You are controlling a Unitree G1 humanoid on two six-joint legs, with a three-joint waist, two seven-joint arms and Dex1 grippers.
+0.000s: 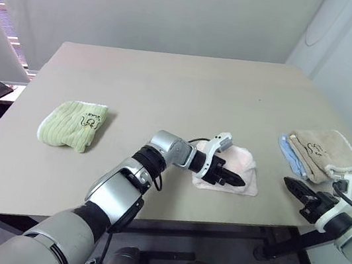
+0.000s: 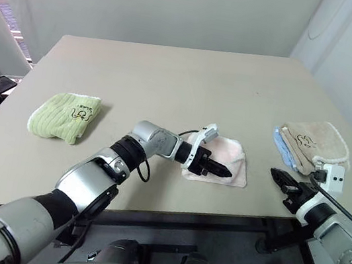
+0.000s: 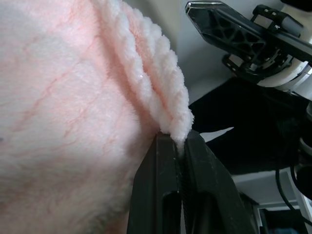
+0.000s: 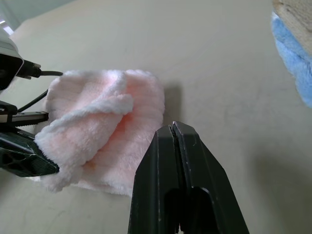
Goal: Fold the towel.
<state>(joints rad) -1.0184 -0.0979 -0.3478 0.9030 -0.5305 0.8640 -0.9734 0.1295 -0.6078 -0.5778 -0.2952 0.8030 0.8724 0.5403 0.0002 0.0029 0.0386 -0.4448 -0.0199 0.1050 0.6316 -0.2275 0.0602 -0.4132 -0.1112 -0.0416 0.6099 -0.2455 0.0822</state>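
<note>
The towel (image 1: 237, 170) lies folded into a compact pale pink bundle near the front edge of the table (image 1: 189, 94), a little right of centre, between the green towel (image 1: 73, 124) far off on the left and the beige towel (image 1: 320, 153) near the right edge. Its longer side runs roughly across the table, left to right, and one corner is lifted and doubled back over the rest — the right wrist view shows that white-trimmed flap curling over the top layer.

The left gripper (image 1: 232, 178) reaches in from the left and points toward the right side of the table; its fingers are pinched together on the towel's fluffy edge, with the trim squeezed between the two black tips in the left wrist view.

The right gripper (image 1: 296, 188) hangs just off the towel's right side, apart from it, its two fingers pressed together with nothing between them.

The beige towel sits on top of a blue cloth (image 1: 290, 157) — only a strip of blue shows along its left side. There are no containers on the table
</note>
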